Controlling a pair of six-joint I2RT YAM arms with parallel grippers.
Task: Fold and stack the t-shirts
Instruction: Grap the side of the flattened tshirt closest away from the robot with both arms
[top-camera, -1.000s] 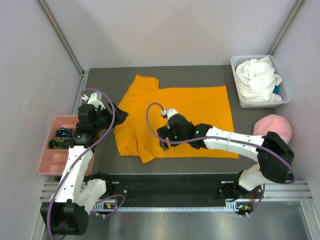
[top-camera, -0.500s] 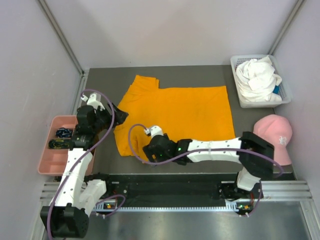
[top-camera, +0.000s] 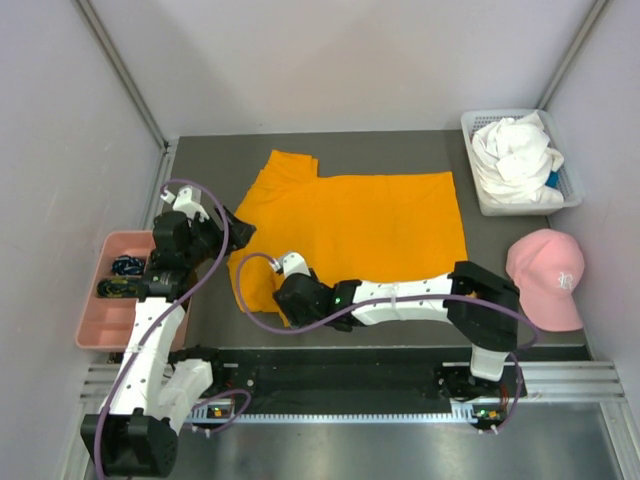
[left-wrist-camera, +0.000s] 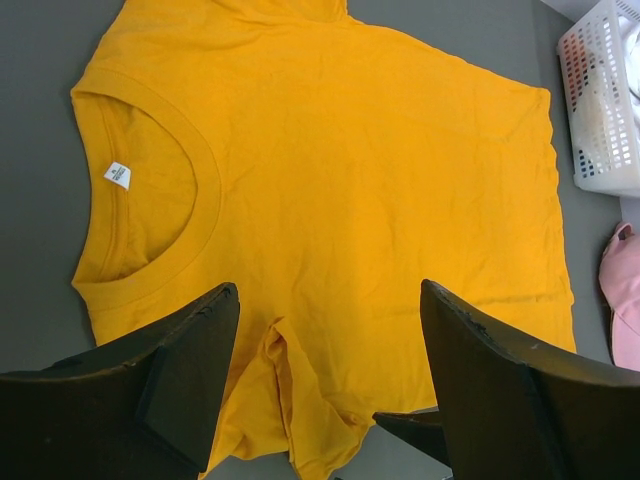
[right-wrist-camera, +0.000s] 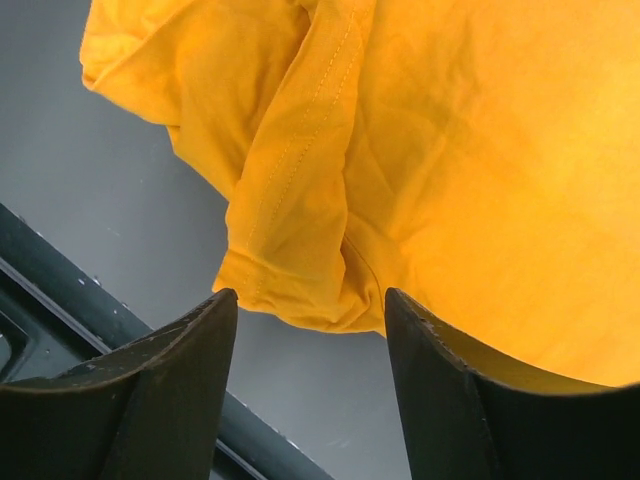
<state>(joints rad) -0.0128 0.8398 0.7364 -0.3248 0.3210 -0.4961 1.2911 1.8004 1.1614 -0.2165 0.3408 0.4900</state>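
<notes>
Orange t-shirt (top-camera: 370, 225): flat in the middle of the table (top-camera: 220, 150), not folded; one sleeve bunched by the near edge.
White t-shirt (top-camera: 515, 155): crumpled in the basket (top-camera: 482, 205), far right corner; not folded.
Right gripper (right-wrist-camera: 308, 305): jaws apart around that sleeve, not pinching.
Left gripper (left-wrist-camera: 330, 295): wide apart, holding nothing.
Views: top view shows the white one best; right wrist view shows the sleeve hem close up.

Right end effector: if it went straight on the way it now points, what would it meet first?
Probably the crumpled sleeve of the orange t-shirt, just ahead between the open fingers of the right end effector, with the table under it. Depth is unclear.
</notes>
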